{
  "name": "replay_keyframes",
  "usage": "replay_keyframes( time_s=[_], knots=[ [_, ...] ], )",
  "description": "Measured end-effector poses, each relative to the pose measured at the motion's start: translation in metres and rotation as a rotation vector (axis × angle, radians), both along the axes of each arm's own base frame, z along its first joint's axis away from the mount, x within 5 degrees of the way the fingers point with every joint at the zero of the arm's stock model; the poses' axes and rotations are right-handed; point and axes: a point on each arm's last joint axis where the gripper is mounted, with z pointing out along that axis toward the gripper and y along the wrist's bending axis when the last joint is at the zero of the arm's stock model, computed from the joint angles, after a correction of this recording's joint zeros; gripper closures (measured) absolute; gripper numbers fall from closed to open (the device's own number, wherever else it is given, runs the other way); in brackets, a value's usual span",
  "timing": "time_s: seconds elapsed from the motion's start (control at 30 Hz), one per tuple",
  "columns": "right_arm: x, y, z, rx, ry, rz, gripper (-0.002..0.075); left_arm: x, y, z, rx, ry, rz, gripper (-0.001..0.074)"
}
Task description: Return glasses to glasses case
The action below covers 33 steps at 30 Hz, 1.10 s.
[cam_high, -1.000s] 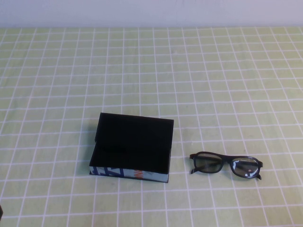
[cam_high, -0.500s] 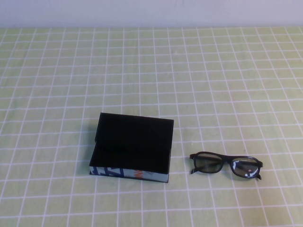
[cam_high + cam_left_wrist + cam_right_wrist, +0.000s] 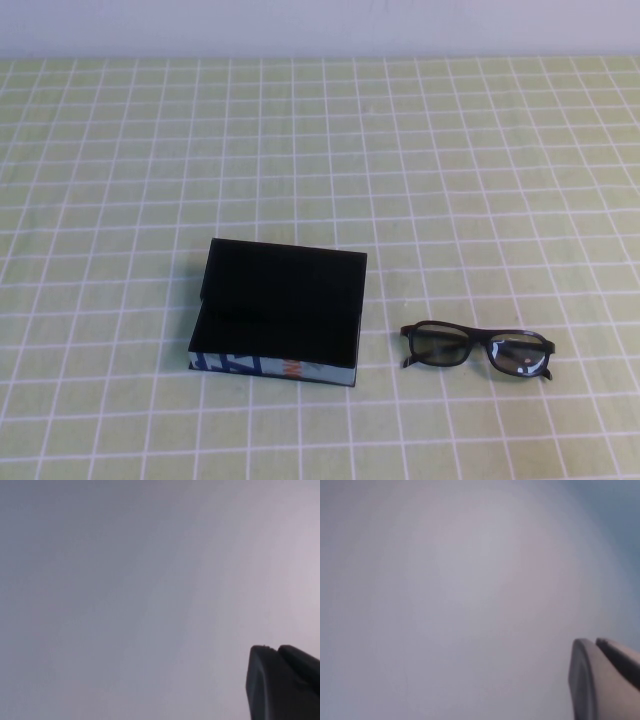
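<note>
We see the black thick-framed plastic glasses (image 3: 478,349) lying on the green checked tablecloth (image 3: 450,150), just right of the flat black rectangular glasses case (image 3: 279,309), apart from it. The case lid looks open, tilted back. The left gripper (image 3: 285,682) and right gripper (image 3: 605,677) face blank wall, away from the table; both are closed, holding nothing. We judge the glasses light, rigid, slippery at the lenses; the bridge or thick frame offers safest hold.
</note>
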Motion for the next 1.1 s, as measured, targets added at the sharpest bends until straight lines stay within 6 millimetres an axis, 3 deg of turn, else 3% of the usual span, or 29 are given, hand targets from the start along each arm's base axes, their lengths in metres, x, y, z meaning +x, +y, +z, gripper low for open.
replay_keyframes(
  time_s=[0.2, 0.4, 0.6, 0.7, 0.83, 0.97, 1.1],
  knots=[
    [-0.019, 0.0, 0.023, -0.005, -0.273, -0.008, 0.0743, -0.018, 0.003, 0.038, -0.082, -0.19, -0.044, 0.0736],
    [-0.044, 0.007, 0.084, 0.058, -0.39, 0.158, 0.0743, -0.042, 0.008, 0.107, -0.056, -0.261, -0.004, 0.0736],
    [-0.062, 0.013, 0.151, 0.065, -0.393, 0.225, 0.0743, -0.026, 0.004, 0.157, -0.018, -0.217, 0.014, 0.0736],
    [-0.049, 0.012, 0.176, 0.096, -0.215, 0.226, 0.0743, -0.003, 0.0, 0.173, 0.014, -0.085, 0.015, 0.0736],
    [-0.009, 0.008, 0.191, 0.196, 0.207, 0.202, 0.0743, 0.032, -0.005, 0.177, 0.037, 0.221, 0.009, 0.0736],
    [0.039, 0.004, 0.175, 0.277, 0.636, 0.177, 0.0743, 0.064, -0.01, 0.155, 0.085, 0.549, 0.023, 0.0736],
    [0.069, 0.004, 0.154, 0.29, 0.877, 0.165, 0.0743, 0.083, -0.012, 0.128, 0.131, 0.823, 0.037, 0.0736]
  ],
)
